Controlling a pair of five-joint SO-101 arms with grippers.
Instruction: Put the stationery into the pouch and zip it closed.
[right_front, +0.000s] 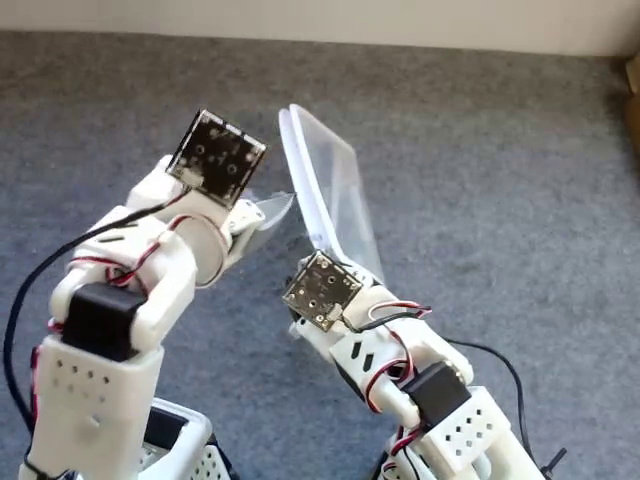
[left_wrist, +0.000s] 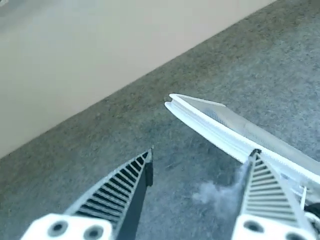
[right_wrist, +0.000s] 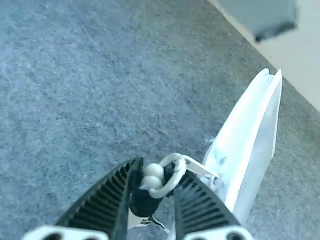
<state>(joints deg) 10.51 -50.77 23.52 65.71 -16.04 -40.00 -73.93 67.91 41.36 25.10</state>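
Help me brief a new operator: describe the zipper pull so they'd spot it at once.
Over the grey carpet, find the clear pouch held up on edge. At its end in the right gripper, the zipper pull sits between black ribbed fingers: a small white cord loop with beads, unlike the flat pouch.

The table's cover (right_front: 500, 150) is grey all over, flecked lighter and darker like short pile; a cream strip (right_front: 300, 15) runs along its far edge. The pouch (right_front: 335, 190) is clear, with a milky-white zip edge (faintly bluish against the grey). The left arm (right_front: 120, 300) and right arm (right_front: 440, 400) are white plastic with black motor blocks, and thin red, black and white wires run over them. The left gripper (left_wrist: 202, 152) and right gripper (right_wrist: 159, 172) are black, ribbed with pale stripes. The zip pull (right_wrist: 162, 177) is a white cord with white beads.
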